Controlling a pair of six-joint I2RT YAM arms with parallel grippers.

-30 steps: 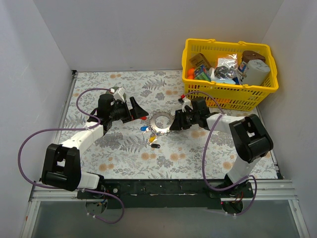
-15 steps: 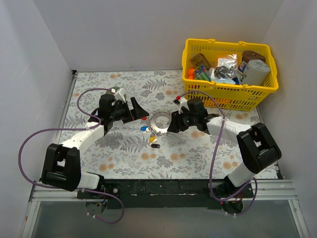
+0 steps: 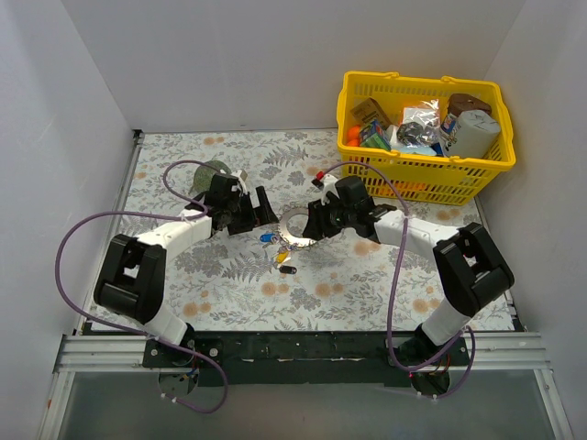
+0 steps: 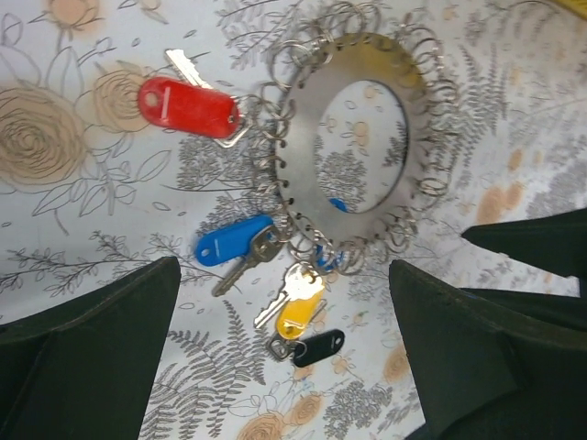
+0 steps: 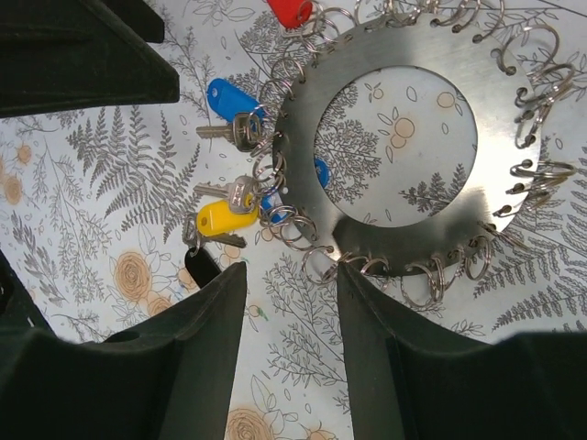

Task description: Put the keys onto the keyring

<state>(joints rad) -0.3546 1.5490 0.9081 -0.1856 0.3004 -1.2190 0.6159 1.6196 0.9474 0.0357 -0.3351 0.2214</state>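
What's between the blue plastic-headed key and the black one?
A small metal key with a yellow plastic head lies between the blue-headed key and the black-headed key, clearest in the left wrist view.

A wide, flat grey metal keyring [image 4: 303, 147] with an open centre lies on the flowered table [image 4: 73, 229], small wire loops lining its rim. A red key [image 4: 188, 105], blue key [image 4: 234, 243], yellow key [image 4: 301, 313] and black key [image 4: 318, 346] cluster along one side.
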